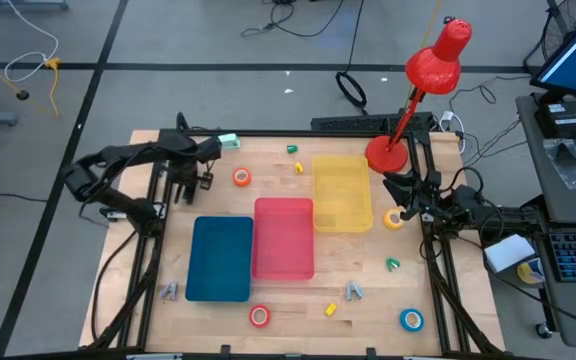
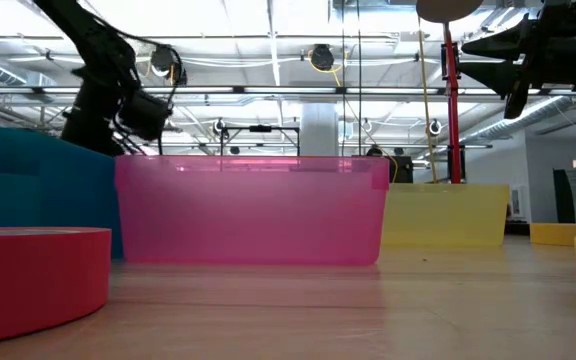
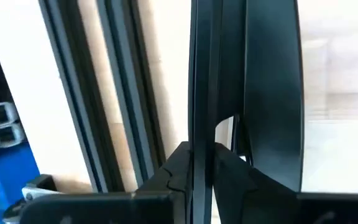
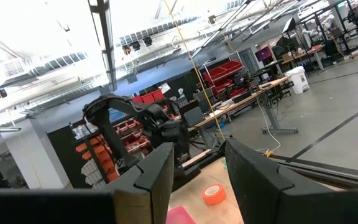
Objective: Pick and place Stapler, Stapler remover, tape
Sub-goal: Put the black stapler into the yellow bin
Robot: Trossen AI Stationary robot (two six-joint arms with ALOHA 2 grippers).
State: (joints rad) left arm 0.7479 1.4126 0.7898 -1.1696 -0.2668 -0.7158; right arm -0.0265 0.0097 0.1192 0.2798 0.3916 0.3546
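Observation:
Four tape rolls lie flat on the table: orange [image 1: 241, 177], yellow [image 1: 395, 219], red-orange [image 1: 259, 316] and blue [image 1: 411, 319]. The red-orange roll [image 2: 28, 275] fills the low view's near left corner. Two small grey metal pieces [image 1: 170, 290] [image 1: 354, 291] lie near the front, and a pale green object [image 1: 228, 141] sits at the far edge. My left gripper [image 1: 193, 183] [image 3: 205, 74] holds a long black object over the far left of the table. My right gripper [image 1: 406, 195] [image 4: 197, 180] is open and raised at the right side, pointing toward the orange roll [image 4: 214, 194].
A blue bin [image 1: 220, 258], a pink bin [image 1: 284, 238] and a yellow bin [image 1: 342, 193] stand side by side mid-table. A red desk lamp [image 1: 408, 110] rises at the far right corner. Small green and yellow bits are scattered about. Black frame rails [image 3: 79, 93] border the table.

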